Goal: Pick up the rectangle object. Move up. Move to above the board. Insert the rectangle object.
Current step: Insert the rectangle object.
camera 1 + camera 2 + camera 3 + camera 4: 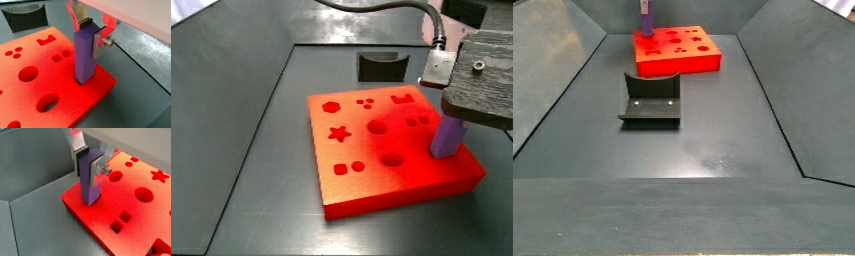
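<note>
While the board [385,150] takes up most of the middle of a side view, its star hole [339,133] and the circle holes sit toward the left of the slab and the arm comes in from the right. The end effector [91,31] hangs straight down over the board's corner, with its wrist block filling the upper right of that side view. It's clamped on the upper part of the rectangle object [85,57], and you can see a silver finger [101,34] pressed flat against the bar's side in both wrist views. The purple bar stands upright, with its lower end at a slot near the board's edge; I can't tell how deep it's gone in.

In a side view the fixture [651,101] sits on the dark table [714,140], nearer the camera than the board and well apart from it. There the bar [645,15] only shows as a small purple sliver above the board's left rear corner, and the end effector itself is cut off by the top of the frame.
</note>
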You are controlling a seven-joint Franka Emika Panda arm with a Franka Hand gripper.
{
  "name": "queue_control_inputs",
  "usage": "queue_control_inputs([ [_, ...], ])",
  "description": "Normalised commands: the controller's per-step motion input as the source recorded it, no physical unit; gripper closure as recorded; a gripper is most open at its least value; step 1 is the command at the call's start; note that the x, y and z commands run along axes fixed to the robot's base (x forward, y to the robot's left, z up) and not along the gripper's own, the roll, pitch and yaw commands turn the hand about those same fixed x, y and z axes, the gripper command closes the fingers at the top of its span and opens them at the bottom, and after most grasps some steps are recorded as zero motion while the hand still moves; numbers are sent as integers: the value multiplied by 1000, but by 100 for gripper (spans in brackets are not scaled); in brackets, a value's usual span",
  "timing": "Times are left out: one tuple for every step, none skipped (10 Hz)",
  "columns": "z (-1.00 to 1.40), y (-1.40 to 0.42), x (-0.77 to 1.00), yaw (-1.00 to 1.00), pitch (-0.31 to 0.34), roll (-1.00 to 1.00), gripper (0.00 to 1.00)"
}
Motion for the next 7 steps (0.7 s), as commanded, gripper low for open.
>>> queue_control_inputs([
  [-217,-80,-91,0,0,0,100],
  [-229,0,-26,-97,17,0,100],
  [-209,0,-51,-143,26,0,100],
  [-200,0,-109,-131,31,0,100],
  [-171,0,-171,-126,26,0,100],
  [-177,0,-137,-106,23,0,100],
  [-177,0,-137,-109,34,0,100],
])
